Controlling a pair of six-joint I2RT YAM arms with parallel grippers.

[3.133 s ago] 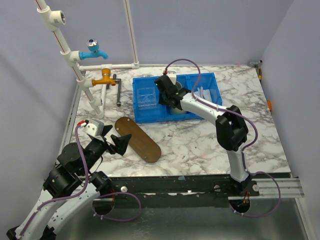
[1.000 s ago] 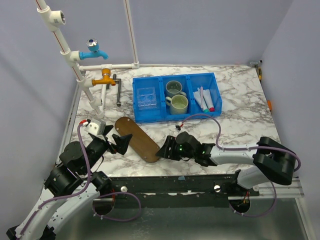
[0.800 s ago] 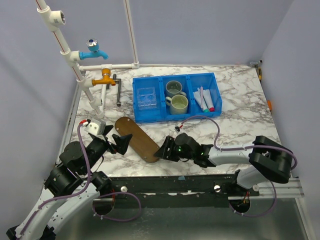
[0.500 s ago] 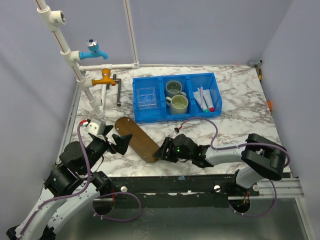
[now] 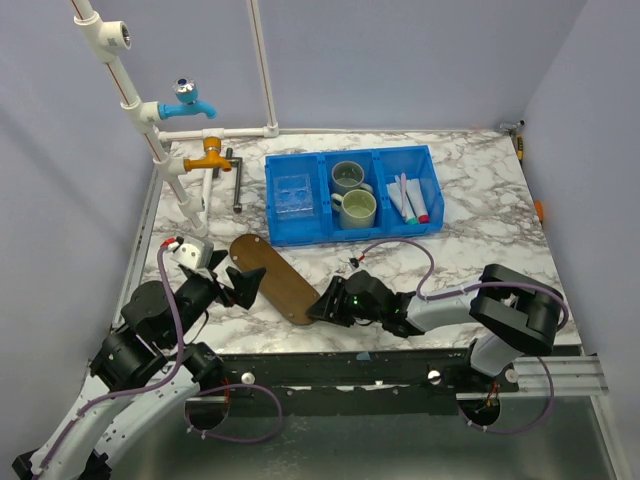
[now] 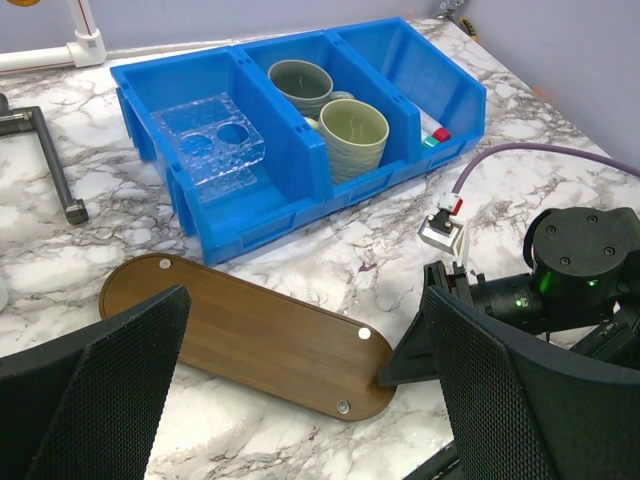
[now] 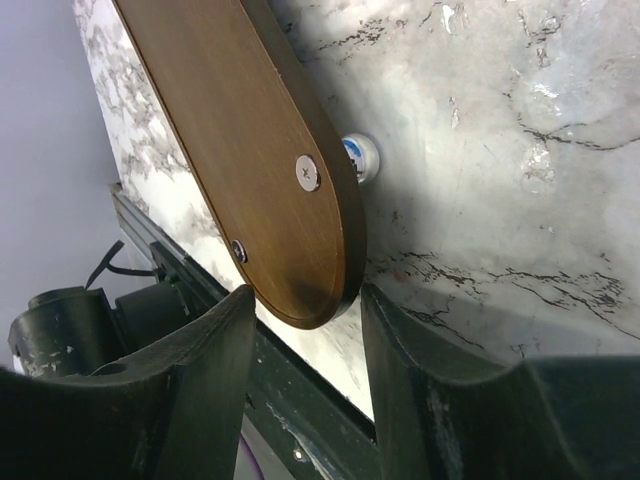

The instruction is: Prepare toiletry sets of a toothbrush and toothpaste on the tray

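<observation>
The tray (image 5: 272, 275) lies before the bin (image 5: 300, 233), whose right compartment seems to hold the toiletry sets (image 5: 408, 198).

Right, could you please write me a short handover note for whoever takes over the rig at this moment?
Left gripper: open, empty, hovering beside the left edge of the tray.
Right gripper: low on the table, fingers either side of the tray's near end; whether it is clamped cannot be told.
Toothbrushes and tubes: in the right compartment of the blue bin.
Done: nothing is on the tray yet.
Left: bring a toothbrush and a tube from the bin, lay them together on the tray, then repeat.
</observation>
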